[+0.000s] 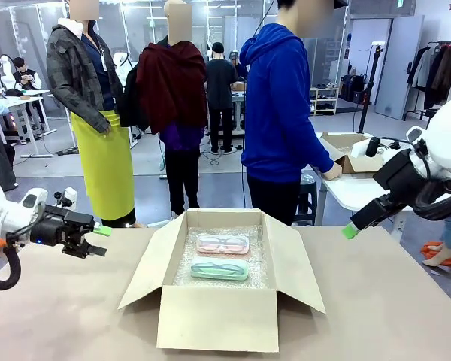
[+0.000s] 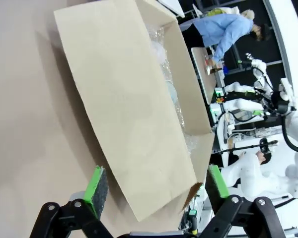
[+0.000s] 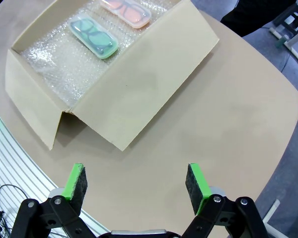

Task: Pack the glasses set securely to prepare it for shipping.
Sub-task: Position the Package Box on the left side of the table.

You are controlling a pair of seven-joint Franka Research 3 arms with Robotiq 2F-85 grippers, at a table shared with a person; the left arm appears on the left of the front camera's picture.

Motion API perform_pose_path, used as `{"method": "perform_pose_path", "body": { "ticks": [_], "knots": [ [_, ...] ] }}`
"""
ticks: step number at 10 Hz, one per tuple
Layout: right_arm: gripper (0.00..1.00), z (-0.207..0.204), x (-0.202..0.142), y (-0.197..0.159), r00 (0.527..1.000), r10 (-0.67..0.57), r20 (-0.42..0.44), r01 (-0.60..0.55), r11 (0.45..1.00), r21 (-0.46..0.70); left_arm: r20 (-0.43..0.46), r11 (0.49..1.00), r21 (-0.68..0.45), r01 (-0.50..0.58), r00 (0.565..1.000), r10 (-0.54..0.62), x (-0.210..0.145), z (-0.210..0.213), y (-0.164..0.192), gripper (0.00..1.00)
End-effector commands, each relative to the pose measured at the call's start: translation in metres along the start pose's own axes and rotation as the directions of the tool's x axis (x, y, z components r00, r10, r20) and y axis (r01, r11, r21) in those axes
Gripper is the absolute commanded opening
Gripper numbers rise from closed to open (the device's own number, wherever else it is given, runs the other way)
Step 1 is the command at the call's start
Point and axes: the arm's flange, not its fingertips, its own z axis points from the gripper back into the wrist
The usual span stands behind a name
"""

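Observation:
A pale pink glasses case (image 1: 222,244) and a mint green one (image 1: 219,269) lie side by side on bubble wrap inside an open brown cardboard box (image 1: 216,320) at the table's middle. The right wrist view shows the green case (image 3: 93,38) and the pink case (image 3: 126,12) from above, well ahead of my fingers. My left gripper (image 1: 99,240) hovers open at the table's left, clear of the box's left flap (image 2: 124,104). Above the right edge my right gripper (image 1: 350,230) hangs open and empty. Both pairs of green pads stand wide apart in the wrist views.
All the box's flaps are spread open; the right flap (image 3: 154,74) slopes down to the table. A person in a blue hoodie (image 1: 279,113) stands behind the table's far edge, hand on another table holding a smaller open box (image 1: 346,150). Bare tabletop (image 1: 391,301) lies either side.

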Motion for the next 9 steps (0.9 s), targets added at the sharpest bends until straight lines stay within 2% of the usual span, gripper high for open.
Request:
{"method": "perform_pose_path", "body": {
  "ticks": [1,2,5,9],
  "knots": [
    [1.0,-0.001,0.0,0.0,1.0,0.005,0.001,-0.005,1.0,-0.005,0.039,1.0,-0.007,-0.019,0.999,0.02,-0.005,-0.015,0.019,1.0],
    [1.0,-0.001,0.0,0.0,1.0,0.005,0.001,-0.005,1.0,-0.005,0.026,0.998,-0.005,-0.063,0.998,0.063,-0.008,-0.024,0.027,1.0],
    [1.0,-0.001,0.0,0.0,1.0,0.005,0.001,-0.005,1.0,-0.005,0.062,0.991,-0.004,-0.134,0.989,0.134,-0.017,-0.05,0.037,1.0],
    [1.0,-0.001,0.0,0.0,1.0,0.005,0.001,-0.005,1.0,-0.005,0.01,0.983,0.009,-0.185,0.983,0.185,-0.025,-0.081,0.036,1.0]
  ]
}}
